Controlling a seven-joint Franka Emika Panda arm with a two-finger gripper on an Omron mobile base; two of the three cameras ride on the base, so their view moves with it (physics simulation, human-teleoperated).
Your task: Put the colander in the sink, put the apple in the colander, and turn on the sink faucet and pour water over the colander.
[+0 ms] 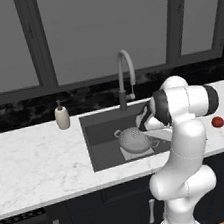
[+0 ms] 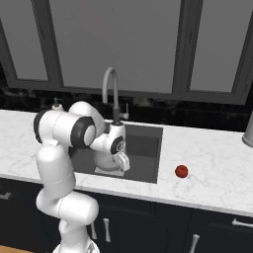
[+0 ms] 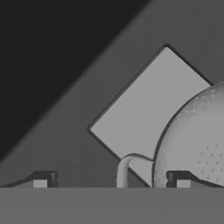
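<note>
The silvery colander (image 1: 134, 140) rests in the dark sink (image 1: 99, 136), partly over the pale drain plate (image 3: 148, 105). My gripper (image 3: 111, 181) hangs low over the basin beside it and is open. Its two fingertips (image 3: 43, 180) stand wide apart, and one loop handle of the colander (image 3: 197, 140) lies between them, untouched. In the right base view the gripper (image 2: 123, 163) points down into the sink (image 2: 146, 148). The red apple (image 1: 217, 122) (image 2: 181, 171) lies on the counter right of the sink. The gooseneck sink faucet (image 1: 125, 74) (image 2: 111, 84) stands behind the basin.
A beige soap dispenser (image 1: 61, 116) stands on the marble counter left of the faucet. A grey vessel (image 2: 248, 131) sits at the far right edge. Dark windows and a black backsplash close off the back. My own arm hides the sink's right part in the left base view.
</note>
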